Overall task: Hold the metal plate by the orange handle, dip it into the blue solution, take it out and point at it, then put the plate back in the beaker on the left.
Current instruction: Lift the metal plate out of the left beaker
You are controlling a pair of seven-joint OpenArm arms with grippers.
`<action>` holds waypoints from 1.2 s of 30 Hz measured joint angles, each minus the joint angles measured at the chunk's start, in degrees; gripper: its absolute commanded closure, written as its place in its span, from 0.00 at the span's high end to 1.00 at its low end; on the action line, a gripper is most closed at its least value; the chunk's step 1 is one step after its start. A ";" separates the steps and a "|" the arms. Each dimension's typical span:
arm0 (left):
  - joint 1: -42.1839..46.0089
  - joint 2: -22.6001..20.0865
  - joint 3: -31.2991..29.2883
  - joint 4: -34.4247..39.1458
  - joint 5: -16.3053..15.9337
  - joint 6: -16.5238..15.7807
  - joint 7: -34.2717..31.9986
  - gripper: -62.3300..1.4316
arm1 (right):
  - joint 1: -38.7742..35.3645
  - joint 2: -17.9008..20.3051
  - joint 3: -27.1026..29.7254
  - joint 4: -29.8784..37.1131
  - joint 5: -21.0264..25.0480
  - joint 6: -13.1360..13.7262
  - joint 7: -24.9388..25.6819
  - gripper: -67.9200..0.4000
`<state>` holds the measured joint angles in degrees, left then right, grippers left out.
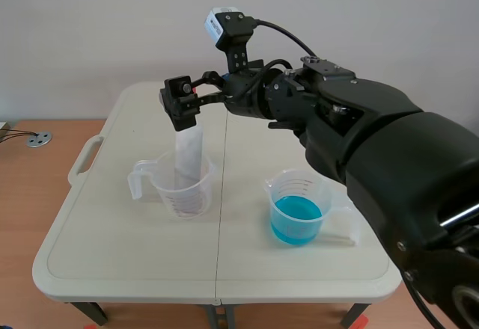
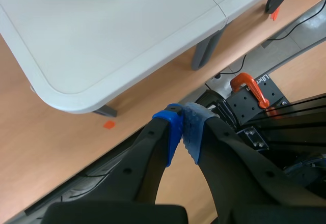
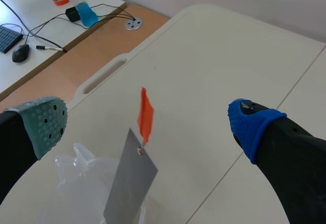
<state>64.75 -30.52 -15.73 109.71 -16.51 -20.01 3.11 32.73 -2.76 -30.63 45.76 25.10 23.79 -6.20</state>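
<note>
Both of your right fingers [image 3: 48, 119] stand wide apart, released and gripping nothing. The orange handle [image 3: 145, 113] rises in the gap between them and touches neither pad. Your left fingers [image 2: 173, 132] are clenched pad to pad on nothing, off past a corner of the worktop [image 2: 102, 40], over the floor. The metal plate [image 1: 188, 149] stands nearly upright in the left beaker [image 1: 183, 191], a clear one with a handle, and the plate's upper part sticks out above the rim. The right beaker [image 1: 298, 187] sits well apart from it and holds the blue solution [image 1: 296, 220], which fills its lower part. Count two beakers, one plate, one orange handle — all on the one worktop.
</note>
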 measured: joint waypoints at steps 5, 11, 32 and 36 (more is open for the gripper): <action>0.00 0.00 0.00 0.00 0.00 -0.02 -1.36 0.06 | 1.70 -2.54 -0.63 -3.58 0.00 0.00 0.13 0.97; 0.00 0.02 0.00 0.00 0.00 -0.02 -2.73 0.06 | 1.81 -2.75 -0.61 -5.11 0.00 -0.02 0.31 0.76; 0.00 0.00 0.00 0.00 0.00 -0.02 -2.56 0.06 | 1.84 -2.45 -0.61 -5.11 0.00 -0.02 0.09 0.14; 0.00 0.00 0.00 0.00 0.00 -0.02 -2.56 0.06 | 1.84 -2.45 -0.61 -5.11 0.00 -0.02 0.11 0.02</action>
<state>64.75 -30.52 -15.73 109.71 -16.51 -20.03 0.56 34.57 -5.21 -31.24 40.64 25.10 23.77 -6.09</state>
